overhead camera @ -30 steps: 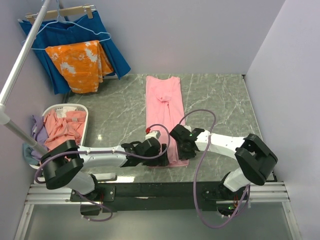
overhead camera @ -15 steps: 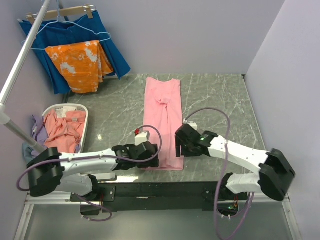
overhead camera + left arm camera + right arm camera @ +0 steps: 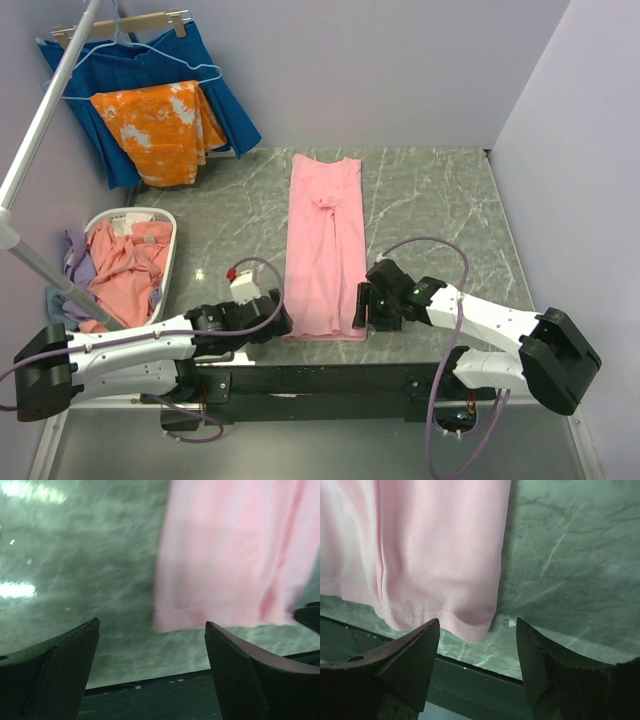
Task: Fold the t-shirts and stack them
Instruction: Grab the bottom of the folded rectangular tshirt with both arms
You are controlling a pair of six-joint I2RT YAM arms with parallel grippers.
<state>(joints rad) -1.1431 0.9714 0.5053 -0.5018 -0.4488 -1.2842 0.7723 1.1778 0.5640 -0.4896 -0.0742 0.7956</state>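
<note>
a: what is nearest to us, at the front of the table?

b: two robot arms reach in low from the near edge. the left gripper (image 3: 151, 624) has its jaws spread wide and holds nothing. the hem (image 3: 420, 614) of the light pink t-shirt (image 3: 325, 245) lies just beyond its fingertips, at the shirt's near left corner. the right gripper (image 3: 478, 622) has its jaws apart too, empty, and is poised at the near right corner.

a: and the shirt itself?

b: it lies flat in the middle of the grey marbled table (image 3: 440, 210). it is already folded lengthwise into a long narrow strip, with the hem toward us and the collar end toward the back wall.

a: so what would doing this step well take?

b: my guess is the strip is to be folded end over end. each gripper should drop onto its own corner and slip one finger under all the layers. it should close only once the doubled cloth sits between the jaws. the right corner shows a layer tucked under, so a shallow pinch could catch just the top one. then both should lift together, level, and carry the hem toward the collar so the side edges line up.

a: anything farther off?

b: to the left, a white basket (image 3: 176, 245) holds a crumpled salmon-pink shirt (image 3: 125, 260) and a lilac shirt (image 3: 75, 255), not yet folded. in the far left corner an orange cloth (image 3: 160, 130) and a dark blue cloth (image 3: 225, 100) hang against the wall. they are no part of this.
</note>
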